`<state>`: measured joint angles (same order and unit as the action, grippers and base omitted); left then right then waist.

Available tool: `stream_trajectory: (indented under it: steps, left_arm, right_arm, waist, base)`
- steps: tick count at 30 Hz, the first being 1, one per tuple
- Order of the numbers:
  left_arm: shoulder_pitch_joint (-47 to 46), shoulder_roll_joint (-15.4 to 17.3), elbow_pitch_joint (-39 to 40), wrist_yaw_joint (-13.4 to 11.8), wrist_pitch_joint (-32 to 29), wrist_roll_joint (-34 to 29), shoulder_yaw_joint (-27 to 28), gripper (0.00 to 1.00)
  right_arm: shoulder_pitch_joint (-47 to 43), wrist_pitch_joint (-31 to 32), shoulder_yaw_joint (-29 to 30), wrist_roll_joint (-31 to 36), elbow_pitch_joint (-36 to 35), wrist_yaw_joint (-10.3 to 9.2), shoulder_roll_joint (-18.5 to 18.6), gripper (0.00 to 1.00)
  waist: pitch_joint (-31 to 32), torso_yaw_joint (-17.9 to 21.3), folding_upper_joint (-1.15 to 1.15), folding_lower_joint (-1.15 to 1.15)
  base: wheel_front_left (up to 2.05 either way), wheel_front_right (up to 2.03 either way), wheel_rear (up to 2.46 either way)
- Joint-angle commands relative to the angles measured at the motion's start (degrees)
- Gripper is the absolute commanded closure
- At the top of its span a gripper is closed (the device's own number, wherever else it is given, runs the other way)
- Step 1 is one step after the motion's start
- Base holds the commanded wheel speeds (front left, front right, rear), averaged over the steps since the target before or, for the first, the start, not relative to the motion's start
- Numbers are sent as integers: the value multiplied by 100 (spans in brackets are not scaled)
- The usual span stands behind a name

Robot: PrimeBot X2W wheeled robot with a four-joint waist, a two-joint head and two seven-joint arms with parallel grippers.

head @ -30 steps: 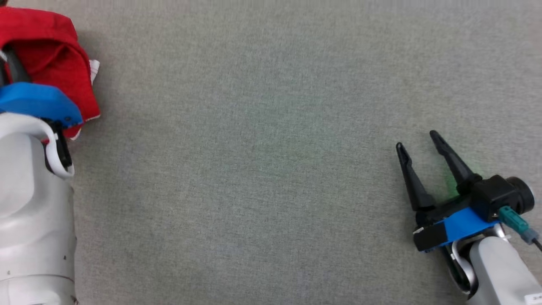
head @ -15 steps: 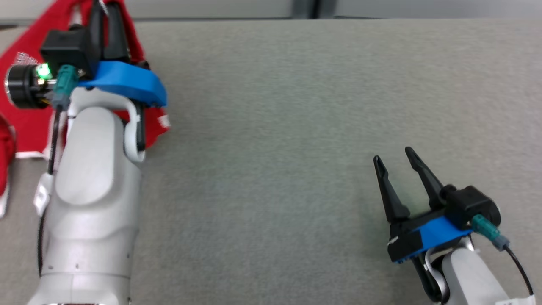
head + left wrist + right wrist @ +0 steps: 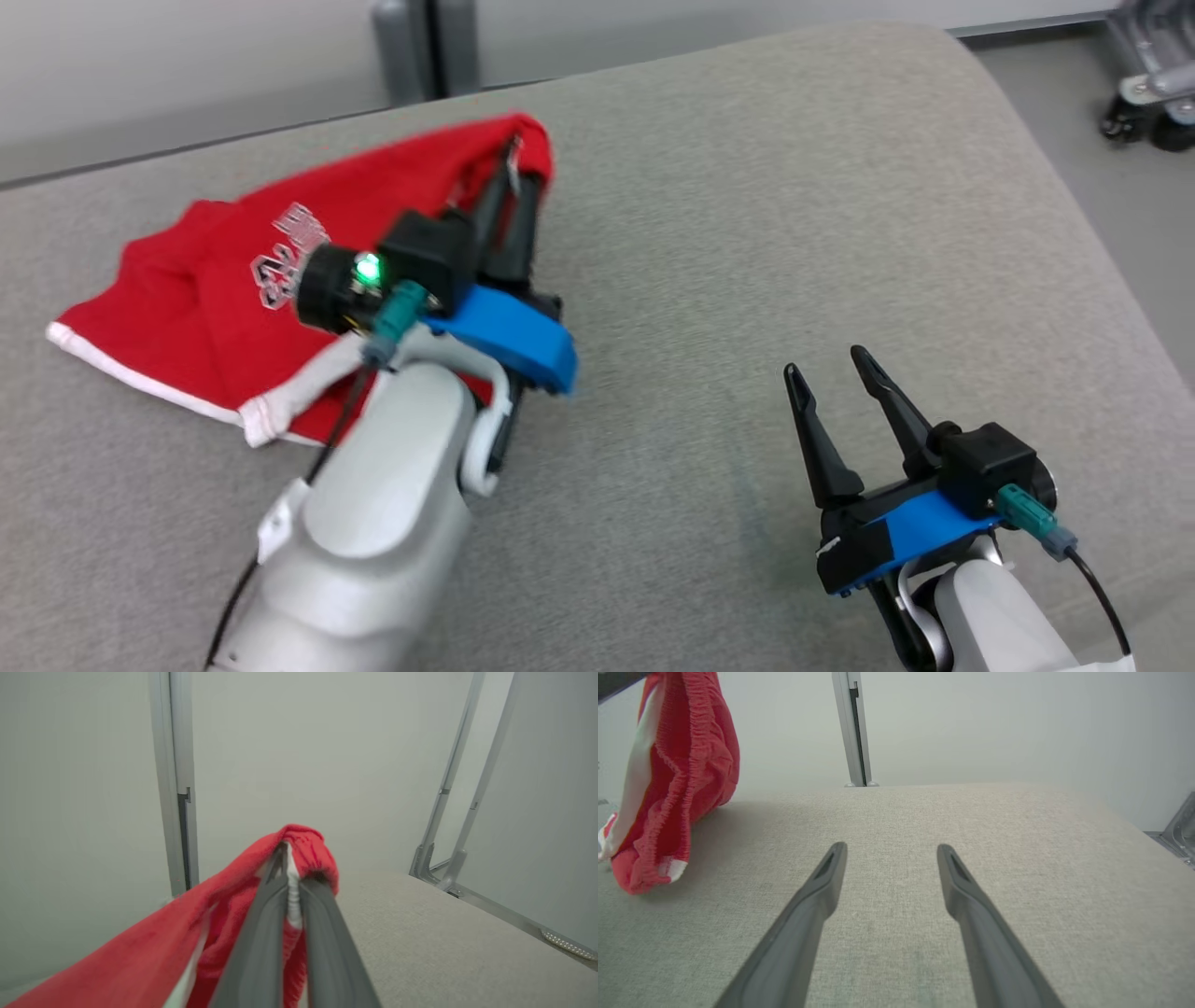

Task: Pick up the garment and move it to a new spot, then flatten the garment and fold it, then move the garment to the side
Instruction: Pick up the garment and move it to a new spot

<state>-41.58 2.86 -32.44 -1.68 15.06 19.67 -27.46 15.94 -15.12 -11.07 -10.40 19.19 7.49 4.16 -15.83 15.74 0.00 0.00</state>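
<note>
While its low end lies on the far-left part of the grey fabric tabletop (image 3: 747, 233), the garment (image 3: 205, 308) is lifted at its other end into a peak. It is bright red, with a white band along the hem, white printed lettering on the upper face and a ribbed, gathered edge that the right wrist view (image 3: 691, 756) shows hanging in loose folds. The left fingers (image 3: 518, 233) are pressed together on that raised end, and in the left wrist view they (image 3: 261, 933) pinch red cloth (image 3: 224, 896) and a strip of white trim between their tips. The pale left forearm rises from the tabletop's near-left edge, its blue bracket and green-lit camera just behind the fingers, which point toward the tabletop's far edge. The right fingers (image 3: 817, 439) stand wide apart over the near-right part of the tabletop with nothing between them, also pointing toward the far edge. In their own view they (image 3: 803, 924) sit above bare fabric, and they do not touch it. The garment's long axis runs diagonally, from the white-edged hem toward the tabletop's left side up to the pinched peak nearer the middle of the far edge. A grey post (image 3: 420, 47) stands just beyond that far edge.
</note>
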Motion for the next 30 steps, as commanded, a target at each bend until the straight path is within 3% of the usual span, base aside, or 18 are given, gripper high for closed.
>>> stream_trajectory:
  steps: [1, 6, 7, 8, 9, 10, 14, 20, 30]
  left_arm:
    - [144, 9, 111, -126, 18, 192, -287, 100]
    - [432, 8, 213, -388, 17, 564, -974, 100]
    - [482, 7, 201, -425, 17, 598, -1060, 91]
    - [532, 14, 187, -456, 17, 630, -1120, 71]
    - [583, 17, 144, -506, 17, 645, -1151, 28]
    - [638, 13, 141, -539, 18, 655, -1147, 0]
    - [938, 9, 6, -600, 18, 567, -1059, 0]
    - [1558, 3, 7, -664, 17, 404, -507, 0]
    - [2979, 14, 498, -546, 17, -368, 810, 0]
  right_arm:
    - [-53, -3, -37, -47, -2, 1, -25, 0]
    - [-102, -3, -30, -58, 12, 1, -61, 0]
    - [-115, -3, -15, -56, 17, 1, -65, 0]
    - [-123, -3, 10, -51, 21, 1, -65, 0]
    - [-124, -3, 25, -39, 23, 1, -68, 0]
    - [-130, -3, 43, -25, 23, 1, -68, 0]
    - [-218, -3, 120, 9, 9, 1, -60, 0]
    - [-342, -4, 232, 52, 30, 1, -17, 0]
    - [-735, -4, 431, 188, 89, 1, -3, 0]
  waist:
    - [173, 265, 0, 0]
    - [197, 376, 0, 0]
    - [204, 369, 0, 0]
    - [216, 349, 0, 0]
    - [230, 329, 0, 0]
    - [247, 301, 0, 0]
    - [356, 100, 0, 0]
    - [633, -226, 0, 0]
    - [1280, -847, 0, 0]
  base:
    - [0, 0, 0]
    - [0, 0, 0]
    - [0, 0, 0]
    - [0, 0, 0]
    - [0, 0, 0]
    - [0, 0, 0]
    - [0, 0, 0]
    - [0, 0, 0]
    - [0, 0, 0]
